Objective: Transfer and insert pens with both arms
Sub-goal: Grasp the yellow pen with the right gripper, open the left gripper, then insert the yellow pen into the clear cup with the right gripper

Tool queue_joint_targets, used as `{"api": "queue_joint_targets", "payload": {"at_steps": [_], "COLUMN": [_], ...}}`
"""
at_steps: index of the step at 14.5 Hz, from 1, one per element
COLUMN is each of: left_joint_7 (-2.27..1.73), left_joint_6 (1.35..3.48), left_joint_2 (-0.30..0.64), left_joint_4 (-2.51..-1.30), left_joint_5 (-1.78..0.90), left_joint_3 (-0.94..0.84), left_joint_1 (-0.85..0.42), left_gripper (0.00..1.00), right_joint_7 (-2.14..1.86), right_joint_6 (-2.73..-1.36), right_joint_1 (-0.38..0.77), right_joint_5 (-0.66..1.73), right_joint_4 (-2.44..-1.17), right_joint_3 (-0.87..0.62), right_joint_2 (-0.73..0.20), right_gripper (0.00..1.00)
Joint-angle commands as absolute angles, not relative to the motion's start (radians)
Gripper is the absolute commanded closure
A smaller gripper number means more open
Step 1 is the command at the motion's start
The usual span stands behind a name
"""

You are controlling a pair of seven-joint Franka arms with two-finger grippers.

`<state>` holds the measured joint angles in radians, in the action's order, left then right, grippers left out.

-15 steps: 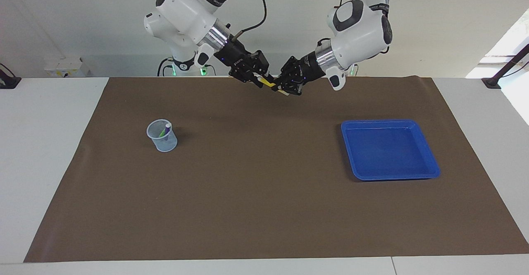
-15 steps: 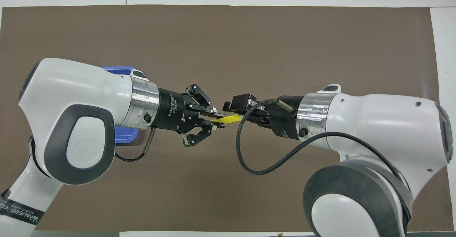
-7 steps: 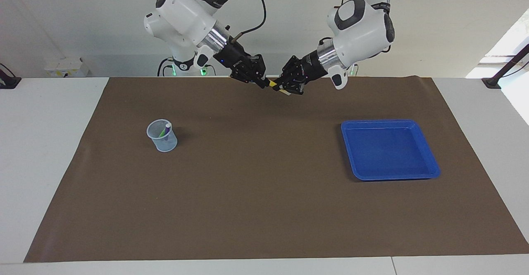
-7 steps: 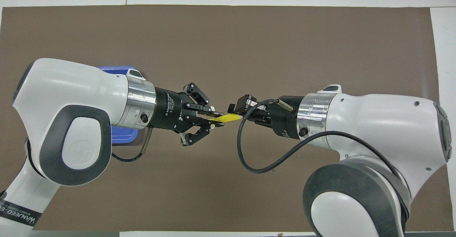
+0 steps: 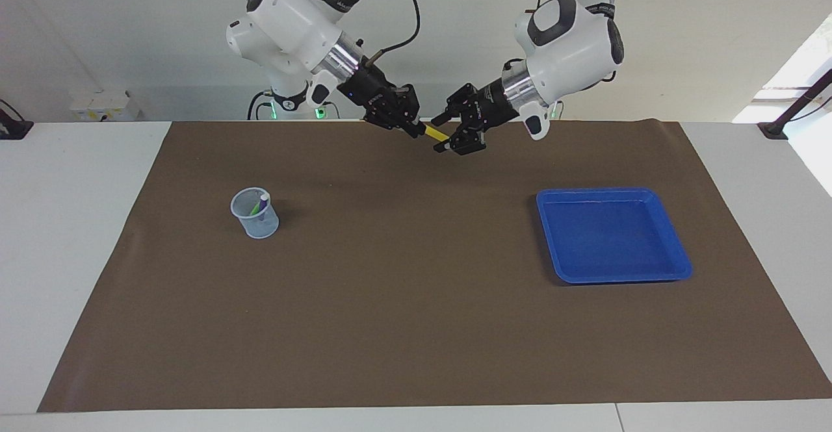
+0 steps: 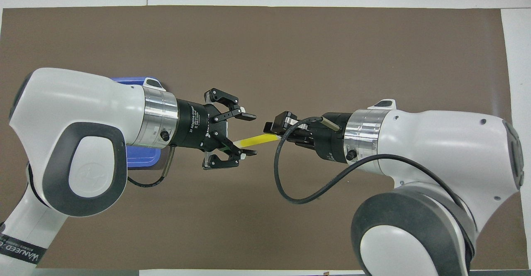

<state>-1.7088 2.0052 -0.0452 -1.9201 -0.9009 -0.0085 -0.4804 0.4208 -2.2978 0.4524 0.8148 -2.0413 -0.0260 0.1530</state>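
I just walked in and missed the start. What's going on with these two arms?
They are passing a yellow pen in mid-air over the brown mat. The right gripper is shut on it; the left gripper is open around its other end. The purple pen and green pen stand in the clear cup; the blue tray holds nothing.
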Motion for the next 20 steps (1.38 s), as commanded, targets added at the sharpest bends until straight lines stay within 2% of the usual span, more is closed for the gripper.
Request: {"api": "queue_joint_targets", "payload": {"at_steps": [1, 6, 8, 10, 12, 14, 18, 20], "left_joint_7": [-1.703, -1.703, -1.703, -1.704, -1.706, -1.706, -1.438, -1.259], "left_joint_6": [2.02, 2.022, 2.023, 2.039, 2.042, 2.04, 2.007, 1.901], "left_joint_2": [-0.072, -0.071, -0.071, -0.071, -0.069, -0.069, -0.071, -0.074], "left_joint_4": [-1.936, -1.913, -1.913, -1.913, -1.905, -1.907, -1.911, -1.91], "left_joint_5": [-0.852, -0.798, -0.798, -0.796, -0.796, -0.795, -0.652, -0.589], "left_joint_3": [-0.002, -0.002, -0.002, -0.002, 0.002, -0.002, -0.006, -0.006], "left_joint_1": [-0.486, -0.485, -0.483, -0.479, -0.476, -0.462, -0.419, -0.359], "left_gripper": [0.0, 0.0, 0.0, 0.0, 0.0, 0.0, 0.0, 0.0], "right_joint_7": [0.416, 0.221, 0.076, -0.135, -0.334, -0.499, -0.525, -0.528], "right_joint_6": [-2.243, -1.989, -1.843, -1.755, -1.769, -1.787, -1.798, -1.88], "right_joint_1": [0.424, 0.283, 0.192, 0.093, 0.032, 0.035, -0.031, -0.029], "right_joint_5": [0.763, 0.599, 0.514, 0.433, 0.303, 0.105, 0.081, 0.077], "right_joint_4": [-2.023, -1.902, -1.855, -1.818, -1.836, -1.839, -1.934, -2.014], "right_joint_3": [-0.026, -0.025, -0.015, -0.015, -0.015, -0.018, -0.012, -0.012], "right_joint_2": [0.152, 0.117, 0.117, 0.101, 0.104, 0.106, 0.149, 0.175], "right_gripper": [1.0, 1.0, 1.0, 1.0, 1.0, 1.0, 1.0, 1.0]}}
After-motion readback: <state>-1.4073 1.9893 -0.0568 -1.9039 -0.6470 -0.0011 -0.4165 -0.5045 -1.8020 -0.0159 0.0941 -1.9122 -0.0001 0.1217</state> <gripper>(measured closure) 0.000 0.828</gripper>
